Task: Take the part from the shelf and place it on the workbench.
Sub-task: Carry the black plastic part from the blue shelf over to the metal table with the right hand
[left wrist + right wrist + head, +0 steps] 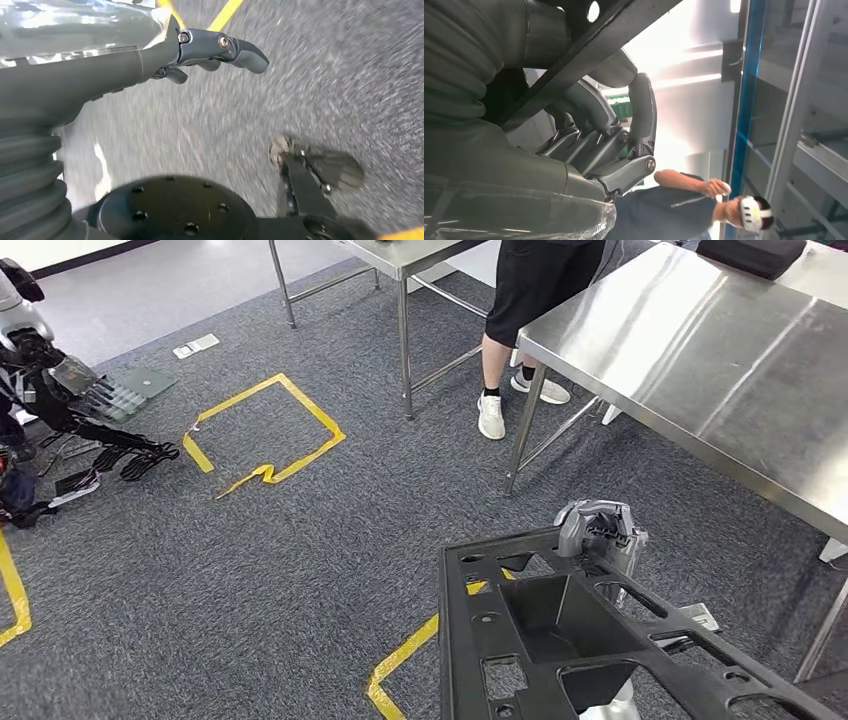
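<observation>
The part (560, 640) is a large black plastic frame with cut-outs, held up low in the head view, at the lower right. My right hand (600, 530) grips its far edge. The right wrist view has the fingers (634, 115) curled around a black bar of the part (589, 50). The steel workbench (700, 360) stands just beyond the part, to the right. My left hand (140, 455) hangs over the carpet, out of the head view. Its fingers (240, 50) are stretched out, with nothing in them.
A person in black shorts (530, 300) stands at the workbench's far corner, beside a second steel table (400, 255). Yellow tape (265, 425) marks the grey carpet. A clear box (110, 395) and small items lie on the floor at far left. A black case (750, 255) sits on the workbench.
</observation>
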Controlling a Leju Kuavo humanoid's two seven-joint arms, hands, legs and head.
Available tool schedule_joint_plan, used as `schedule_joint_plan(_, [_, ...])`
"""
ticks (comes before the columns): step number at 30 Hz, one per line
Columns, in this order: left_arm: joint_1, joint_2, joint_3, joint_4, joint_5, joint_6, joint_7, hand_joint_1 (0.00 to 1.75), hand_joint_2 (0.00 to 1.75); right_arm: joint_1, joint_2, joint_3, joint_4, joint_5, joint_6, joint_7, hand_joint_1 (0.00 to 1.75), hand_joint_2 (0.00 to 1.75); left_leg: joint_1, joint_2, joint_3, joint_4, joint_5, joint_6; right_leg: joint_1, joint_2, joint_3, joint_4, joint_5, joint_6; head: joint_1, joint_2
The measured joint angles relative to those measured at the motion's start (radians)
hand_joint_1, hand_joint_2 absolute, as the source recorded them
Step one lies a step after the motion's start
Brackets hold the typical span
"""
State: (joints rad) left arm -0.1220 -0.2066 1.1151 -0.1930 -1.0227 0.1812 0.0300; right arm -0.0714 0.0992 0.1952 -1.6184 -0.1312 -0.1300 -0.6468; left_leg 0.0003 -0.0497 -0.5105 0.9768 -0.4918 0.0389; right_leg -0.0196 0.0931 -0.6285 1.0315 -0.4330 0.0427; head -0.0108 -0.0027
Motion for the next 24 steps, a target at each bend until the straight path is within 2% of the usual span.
schedule_joint_plan(2, [0.002,0.002,-0.023,0.0,-0.009,-0.002,0.005,0.0,1.75,-0.002,0.0,0.0,0.0,0.0,-0.001,0.0,1.75,1.75,-0.002,0.032,0.002,-0.008,0.006,0.009,0.004,-0.058,-0.05,0.101,-0.05,-0.007,0.003,0.0])
schedule_joint_plan(3, [0.004,0.004,-0.029,-0.001,-0.008,-0.001,0.006,0.0,1.75,-0.002,0.0,0.0,0.0,0.0,-0.002,0.001,1.75,1.75,-0.004,0.048,0.0,-0.008,0.007,0.011,0.005,-0.074,-0.082,0.173,-0.079,-0.009,0.005,0.0])
schedule_joint_plan(4, [0.006,0.005,-0.033,-0.001,-0.006,0.002,0.006,0.0,1.75,-0.002,0.0,0.0,0.0,0.0,-0.004,0.001,1.75,1.75,-0.005,0.064,-0.001,-0.008,0.007,0.011,0.005,-0.079,-0.108,0.233,-0.099,-0.007,0.006,0.0])
schedule_joint_plan(5, [0.007,0.006,-0.035,-0.001,-0.001,0.005,0.006,0.0,1.75,-0.001,-0.001,0.0,0.0,0.0,-0.007,0.001,1.75,1.75,-0.006,0.079,-0.002,-0.008,0.006,0.011,0.004,-0.082,-0.119,0.264,-0.107,-0.002,0.006,0.0])
schedule_joint_plan(6, [0.009,0.006,-0.036,-0.002,0.003,0.009,0.005,0.0,1.75,0.0,-0.001,-0.001,0.0,0.0,-0.009,0.001,1.75,1.75,-0.006,0.094,-0.001,-0.007,0.006,0.011,0.003,-0.087,-0.109,0.253,-0.1,0.005,0.007,0.0])
schedule_joint_plan(7, [0.01,0.007,-0.036,-0.002,0.007,0.013,0.004,0.0,1.75,0.001,-0.001,-0.001,0.0,0.0,-0.011,0.002,1.75,1.75,-0.006,0.107,0.0,-0.007,0.005,0.01,0.003,-0.095,-0.077,0.2,-0.079,0.015,0.008,0.0])
schedule_joint_plan(8, [0.011,0.007,-0.037,-0.002,0.009,0.015,0.003,0.0,1.75,0.002,-0.001,-0.002,0.0,0.0,-0.011,0.002,1.75,1.75,-0.007,0.118,0.001,-0.006,0.003,0.008,0.003,-0.115,-0.031,0.121,-0.055,0.022,0.008,0.0])
schedule_joint_plan(9, [0.012,0.007,-0.038,-0.003,0.009,0.017,0.002,0.0,1.75,0.002,-0.001,-0.002,0.0,0.0,-0.012,0.002,1.75,1.75,-0.01,0.127,0.003,-0.005,-0.001,0.004,0.006,-0.139,0.011,0.049,-0.036,0.024,0.009,0.0])
schedule_joint_plan(10, [0.014,0.008,-0.039,-0.003,0.01,0.017,0.002,0.0,1.75,0.002,-0.001,-0.002,0.0,0.0,-0.012,0.002,1.75,1.75,-0.014,0.134,0.004,-0.003,-0.004,0.0,0.008,-0.155,0.04,-0.002,-0.023,0.019,0.009,0.0])
schedule_joint_plan(11, [0.016,0.009,-0.04,-0.004,0.011,0.018,0.001,0.0,1.75,0.002,-0.001,-0.002,0.0,0.0,-0.012,0.002,1.75,1.75,-0.018,0.142,0.005,-0.001,-0.007,-0.004,0.01,-0.165,0.054,-0.026,-0.019,0.013,0.009,0.0])
schedule_joint_plan(13, [0.018,0.01,-0.041,-0.005,0.019,0.023,-0.003,0.0,1.75,0.005,-0.002,-0.004,-0.001,0.001,-0.016,0.003,1.75,1.75,-0.02,0.158,0.008,0.0,-0.01,-0.009,0.009,-0.146,0.052,-0.03,-0.017,-0.002,0.008,0.0])
schedule_joint_plan(14, [0.018,0.01,-0.041,-0.005,0.028,0.027,-0.007,0.0,1.75,0.007,-0.002,-0.005,-0.004,0.001,-0.018,0.003,1.75,1.75,-0.018,0.157,0.008,0.003,-0.016,-0.013,0.005,-0.135,0.052,-0.032,-0.015,-0.007,0.008,0.0])
schedule_joint_plan(15, [0.019,0.01,-0.04,-0.005,0.039,0.032,-0.014,0.0,1.75,0.009,-0.002,-0.006,-0.008,0.002,-0.022,0.002,1.75,1.75,-0.015,0.144,0.003,0.018,-0.029,-0.019,0.001,-0.123,0.051,-0.033,-0.013,-0.014,0.007,0.0])
schedule_joint_plan(16, [0.019,0.009,-0.037,-0.005,0.052,0.036,-0.021,0.0,1.75,0.011,-0.001,-0.007,-0.012,0.003,-0.025,0.002,1.75,1.75,-0.012,0.121,-0.011,0.053,-0.054,-0.025,-0.003,-0.113,0.051,-0.035,-0.011,-0.021,0.005,0.0])
schedule_joint_plan(18, [0.015,0.007,-0.03,-0.005,0.07,0.038,-0.036,0.0,1.75,0.016,0.0,-0.01,-0.019,0.006,-0.029,0.001,1.75,1.75,-0.007,0.071,-0.065,0.179,-0.124,-0.033,-0.005,-0.092,0.05,-0.035,-0.008,-0.031,0.001,0.0])
schedule_joint_plan(19, [0.011,0.007,-0.026,-0.005,0.075,0.039,-0.04,0.0,1.75,0.02,0.0,-0.01,-0.019,0.006,-0.03,0.001,1.75,1.75,-0.006,0.061,-0.094,0.245,-0.151,-0.036,-0.004,-0.082,0.049,-0.035,-0.008,-0.033,0.0,0.0])
schedule_joint_plan(20, [0.008,0.007,-0.024,-0.005,0.079,0.039,-0.044,0.0,1.75,0.024,0.0,-0.011,-0.02,0.007,-0.031,0.001,1.75,1.75,-0.005,0.057,-0.112,0.286,-0.161,-0.038,-0.004,-0.07,0.049,-0.035,-0.007,-0.034,0.001,0.0])
schedule_joint_plan(21, [0.006,0.007,-0.023,-0.005,0.081,0.039,-0.045,0.0,1.75,0.028,0.0,-0.011,-0.022,0.007,-0.031,0.001,1.75,1.75,-0.003,0.056,-0.114,0.292,-0.15,-0.039,-0.003,-0.057,0.05,-0.034,-0.007,-0.034,0.0,0.0])
schedule_joint_plan(22, [0.007,0.007,-0.022,-0.005,0.082,0.039,-0.046,0.0,1.75,0.032,0.0,-0.012,-0.024,0.007,-0.031,0.001,1.75,1.75,0.0,0.051,-0.097,0.258,-0.121,-0.039,-0.004,-0.042,0.051,-0.033,-0.006,-0.034,0.001,0.0])
schedule_joint_plan(23, [0.009,0.007,-0.02,-0.005,0.082,0.039,-0.046,0.0,1.75,0.034,0.0,-0.013,-0.026,0.007,-0.032,0.001,1.75,1.75,0.006,0.038,-0.067,0.196,-0.08,-0.04,-0.005,-0.027,0.052,-0.032,-0.006,-0.034,0.0,0.0])
schedule_joint_plan(24, [0.011,0.006,-0.018,-0.005,0.083,0.038,-0.046,0.0,1.75,0.035,0.0,-0.015,-0.029,0.007,-0.032,0.001,1.75,1.75,0.012,0.008,-0.038,0.132,-0.048,-0.042,-0.004,-0.014,0.051,-0.029,-0.005,-0.032,0.0,0.0])
